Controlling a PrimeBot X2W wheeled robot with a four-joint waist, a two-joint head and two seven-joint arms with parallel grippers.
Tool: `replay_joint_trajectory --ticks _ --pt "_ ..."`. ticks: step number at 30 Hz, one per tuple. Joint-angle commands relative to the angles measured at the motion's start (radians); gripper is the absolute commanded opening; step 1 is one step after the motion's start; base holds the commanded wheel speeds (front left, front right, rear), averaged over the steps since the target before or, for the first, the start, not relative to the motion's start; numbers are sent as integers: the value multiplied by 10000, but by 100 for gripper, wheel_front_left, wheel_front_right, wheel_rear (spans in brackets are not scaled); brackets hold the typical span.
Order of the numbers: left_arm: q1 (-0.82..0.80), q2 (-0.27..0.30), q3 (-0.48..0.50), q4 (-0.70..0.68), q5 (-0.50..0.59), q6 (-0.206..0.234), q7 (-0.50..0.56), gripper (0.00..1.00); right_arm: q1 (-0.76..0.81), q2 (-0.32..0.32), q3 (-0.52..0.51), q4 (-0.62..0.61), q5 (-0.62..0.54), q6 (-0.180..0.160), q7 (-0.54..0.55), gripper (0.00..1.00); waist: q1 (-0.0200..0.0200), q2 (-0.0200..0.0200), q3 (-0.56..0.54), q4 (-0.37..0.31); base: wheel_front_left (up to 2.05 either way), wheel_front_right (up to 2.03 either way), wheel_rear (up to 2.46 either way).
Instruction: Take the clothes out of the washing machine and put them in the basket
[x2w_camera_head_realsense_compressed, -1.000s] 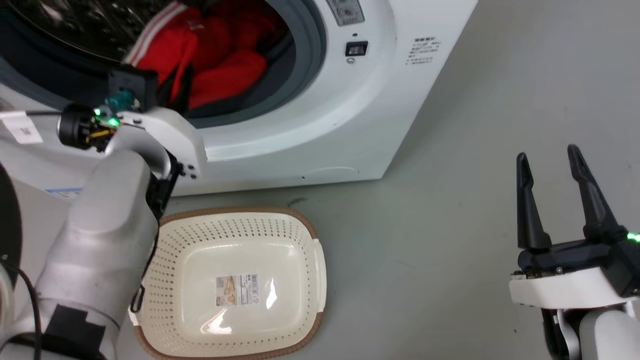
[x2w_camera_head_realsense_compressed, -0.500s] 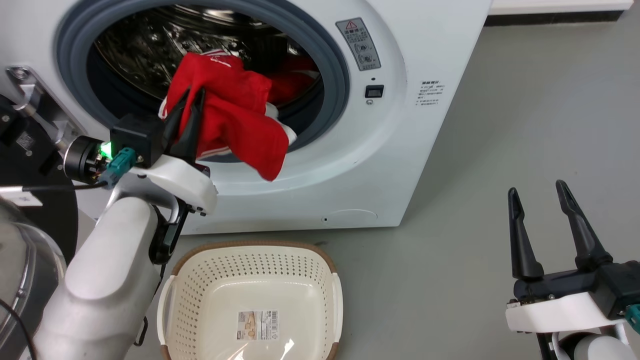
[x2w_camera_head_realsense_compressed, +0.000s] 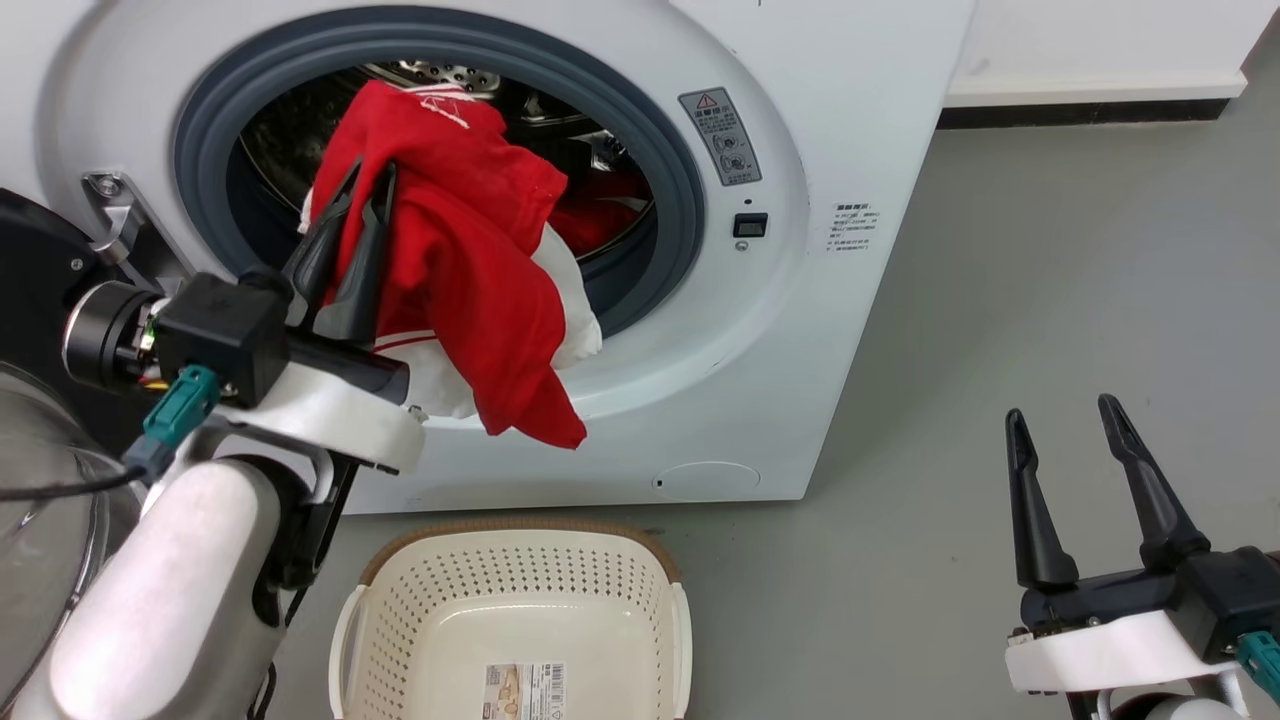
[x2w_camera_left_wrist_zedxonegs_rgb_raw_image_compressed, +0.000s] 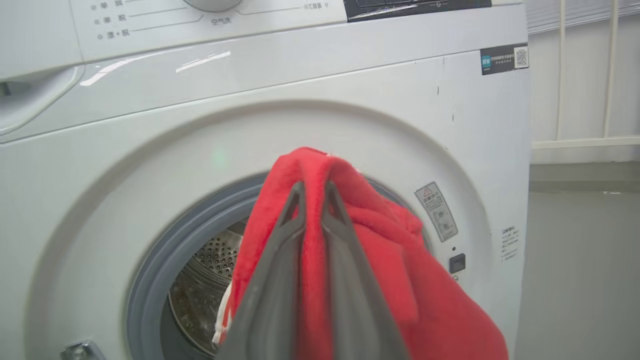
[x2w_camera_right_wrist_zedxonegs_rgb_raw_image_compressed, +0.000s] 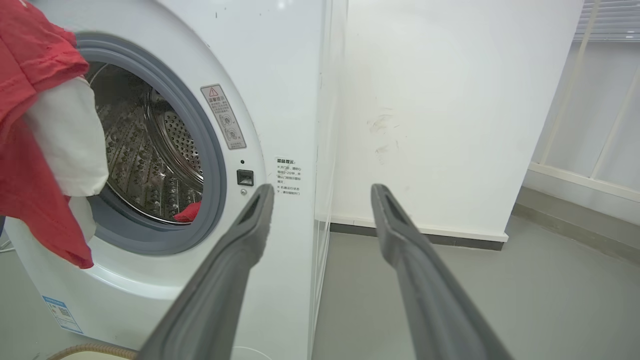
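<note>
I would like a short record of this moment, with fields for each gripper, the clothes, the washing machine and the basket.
left gripper: shut on the clothes, before the opening
right gripper: open, holds nothing
clothes: red and white, hanging from the left gripper, partly outside the opening
washing machine: some red fabric in the drum
basket: on the floor in front of the washing machine, no clothes in its visible part

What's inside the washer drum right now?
Perforated steel drum wall and a bit of red fabric low near the front lip. The clothes gripped by the left end effector hang across the opening, hiding the drum's left side; whether more lies there can't be told.
</note>
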Motion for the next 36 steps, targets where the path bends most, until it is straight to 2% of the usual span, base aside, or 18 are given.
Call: replay_joint_trajectory --ticks 1,11,16,21,25,30,36 --pt "208 100 30 -364 83 112 69 0 137 13 6 15 30 -7 -19 100 1 0 -71 -5 0 0 0" --pt "1016 666 172 -2423 189 614 658 0 352 13 -11 -1 39 -7 -17 100 1 0 -371 66 0 0 0" --pt "1485 811 14 -2836 210 695 826 0 287 15 6 -31 44 -7 -19 100 1 0 -323 120 0 0 0" --pt "2116 682 -262 -2875 59 759 824 0 167 15 -50 -113 57 -7 -17 100 1 0 -105 203 0 0 0" --pt "2740 594 -558 -2461 -58 755 723 0 36 15 -36 -172 30 -7 -17 100 1 0 182 251 0 0 0" --pt "3290 268 -1165 -1393 -158 484 500 0 -237 15 -121 -234 -19 -7 -19 100 1 0 689 323 0 0 0" --pt "3007 -384 -1576 1033 -402 -62 -200 0 -731 13 -88 -371 -71 -7 -19 100 1 0 1635 310 0 0 0"
